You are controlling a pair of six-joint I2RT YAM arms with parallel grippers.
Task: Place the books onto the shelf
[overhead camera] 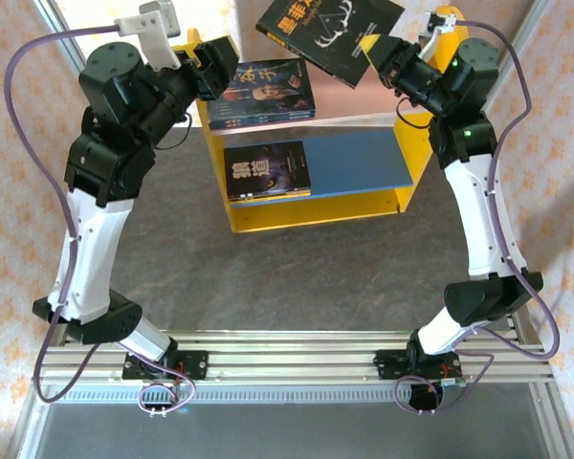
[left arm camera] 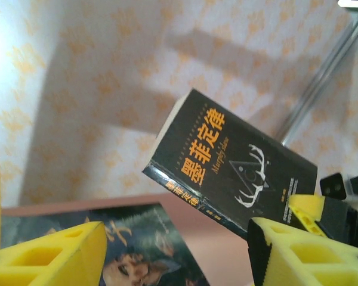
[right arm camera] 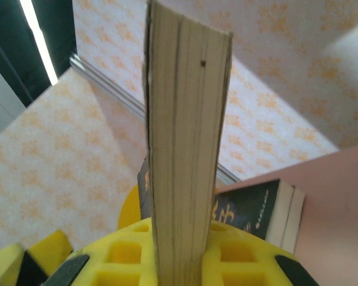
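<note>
Yellow fingers (right arm camera: 244,253) of the right gripper (right arm camera: 179,265) are clamped on the antler-cover book (right arm camera: 188,119) above the shelf (overhead camera: 316,212). The left gripper (left arm camera: 176,250) is held open and empty near the upper board (right arm camera: 340,208).

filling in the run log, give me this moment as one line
left jaws: open near pink-board book | right jaws: shut on antler book, above shelf | lower book: on blue board
</note>
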